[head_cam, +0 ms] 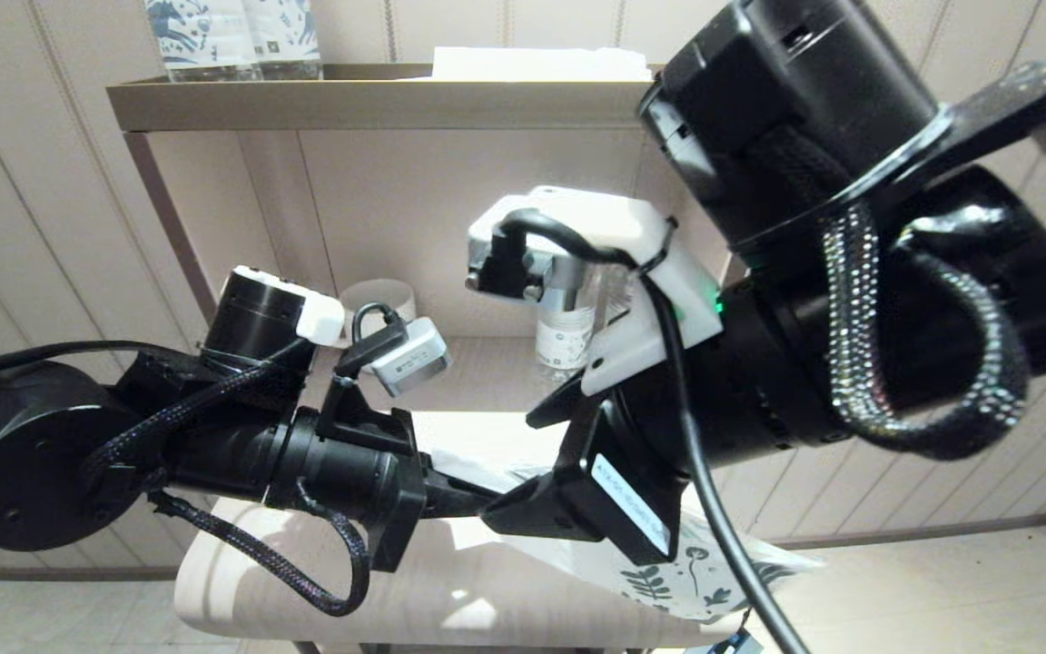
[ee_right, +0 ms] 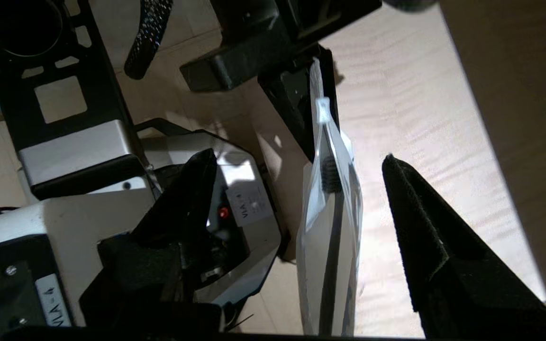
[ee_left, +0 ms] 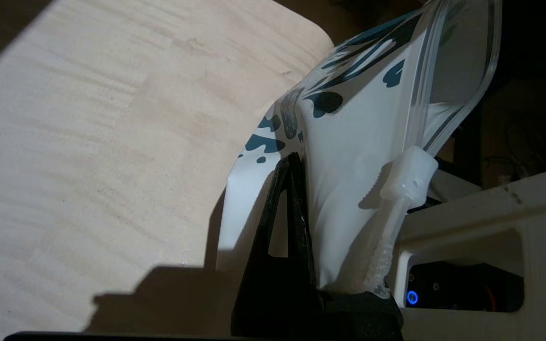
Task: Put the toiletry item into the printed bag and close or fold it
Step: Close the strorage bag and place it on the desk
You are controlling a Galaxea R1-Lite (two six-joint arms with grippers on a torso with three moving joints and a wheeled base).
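The printed bag [head_cam: 705,572], white with dark leaf prints, hangs slanted above the pale wooden table [head_cam: 450,590]. My left gripper [head_cam: 464,495] is shut on the bag's zip end; in the left wrist view its black finger [ee_left: 287,227] presses the bag [ee_left: 349,189] beside the white zip slider [ee_left: 410,175]. My right gripper [ee_right: 297,156] stands open, with the bag [ee_right: 315,265] edge-on between its fingers and touching neither. The toiletry item [ee_right: 332,246] lies inside the bag, a dark slim handle with its bristles toward the left gripper.
Behind the table a shelf unit holds a clear bottle [head_cam: 568,336] and a white cup [head_cam: 378,300]. Its top shelf carries printed packs [head_cam: 232,36] and a white folded item [head_cam: 541,64]. My own base [ee_right: 88,147] sits below the bag.
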